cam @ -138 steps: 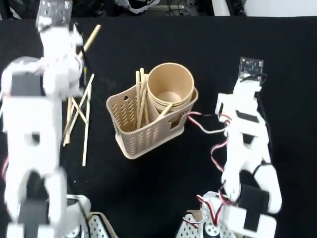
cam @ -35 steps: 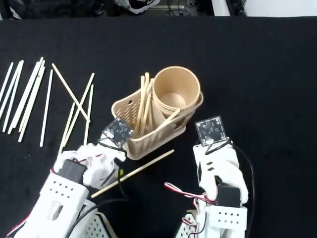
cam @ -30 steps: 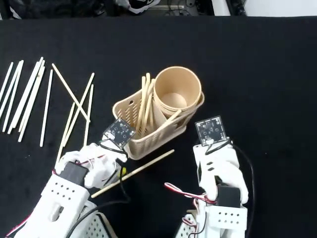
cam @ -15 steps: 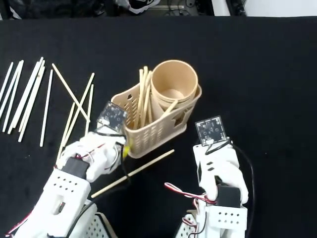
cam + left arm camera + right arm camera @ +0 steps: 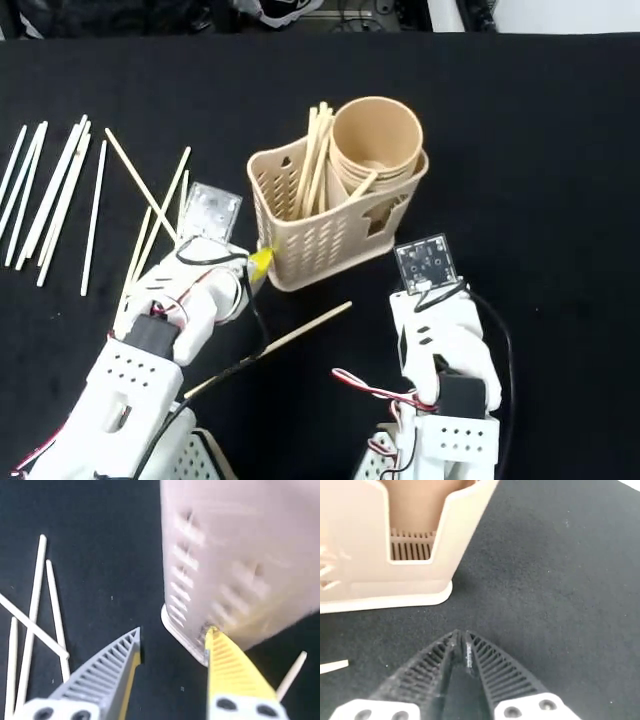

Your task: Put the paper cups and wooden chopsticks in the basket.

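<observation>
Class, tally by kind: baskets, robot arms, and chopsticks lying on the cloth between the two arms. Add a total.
Basket: 1
Robot arms: 2
Chopstick between the arms: 1
Total: 4

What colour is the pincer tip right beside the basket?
Yellow, while the left pincer's other finger is grey. The left wrist view shows it best, beside the basket.

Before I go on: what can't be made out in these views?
- High view: the near chopstick runs under the left arm; its lower end is hidden.
- High view: paper cups nest too tightly to count.
- Left wrist view: the basket is blurred, so whether the left gripper touches its base is unclear.
</observation>
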`<act>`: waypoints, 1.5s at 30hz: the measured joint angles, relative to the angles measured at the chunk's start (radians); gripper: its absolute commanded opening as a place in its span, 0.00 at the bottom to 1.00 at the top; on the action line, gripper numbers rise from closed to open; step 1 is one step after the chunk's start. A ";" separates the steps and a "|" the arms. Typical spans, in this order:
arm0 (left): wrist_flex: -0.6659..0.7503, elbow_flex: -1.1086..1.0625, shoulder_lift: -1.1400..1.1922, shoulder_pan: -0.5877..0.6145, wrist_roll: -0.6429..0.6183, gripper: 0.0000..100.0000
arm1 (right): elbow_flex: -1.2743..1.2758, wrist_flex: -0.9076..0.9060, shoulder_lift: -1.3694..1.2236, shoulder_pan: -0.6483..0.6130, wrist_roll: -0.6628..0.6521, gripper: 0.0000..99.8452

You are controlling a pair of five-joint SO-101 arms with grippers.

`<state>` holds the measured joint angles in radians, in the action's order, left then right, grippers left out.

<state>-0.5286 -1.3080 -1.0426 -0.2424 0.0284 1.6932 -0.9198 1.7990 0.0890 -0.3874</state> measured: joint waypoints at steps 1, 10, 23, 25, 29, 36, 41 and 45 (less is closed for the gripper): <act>0.020 0.000 0.014 0.000 -0.015 0.21 | 0.000 0.000 0.000 0.000 0.000 0.01; 0.135 0.140 0.385 0.012 -0.083 0.20 | 0.000 0.000 0.000 0.000 0.000 0.01; -0.647 0.396 0.172 0.080 0.173 0.20 | 0.000 0.000 0.000 0.000 0.000 0.01; -0.735 0.367 0.107 0.081 0.281 0.19 | 0.000 -0.002 0.000 0.000 0.000 0.01; -0.859 0.267 -0.028 0.080 0.522 0.20 | 0.000 -0.009 0.000 0.000 0.000 0.01; -0.895 0.124 -0.233 -0.037 0.612 0.20 | 0.000 -0.009 0.000 0.000 0.000 0.01; -0.821 0.124 -0.183 -0.245 0.517 0.20 | 0.000 -0.009 0.000 0.000 0.000 0.01; -0.695 0.124 0.011 -0.370 0.431 0.19 | 0.000 -0.009 0.000 0.000 0.000 0.01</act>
<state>-1.2236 -1.1838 -1.0319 -0.6122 0.4595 1.6932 -0.9291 1.7990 0.0890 -0.3874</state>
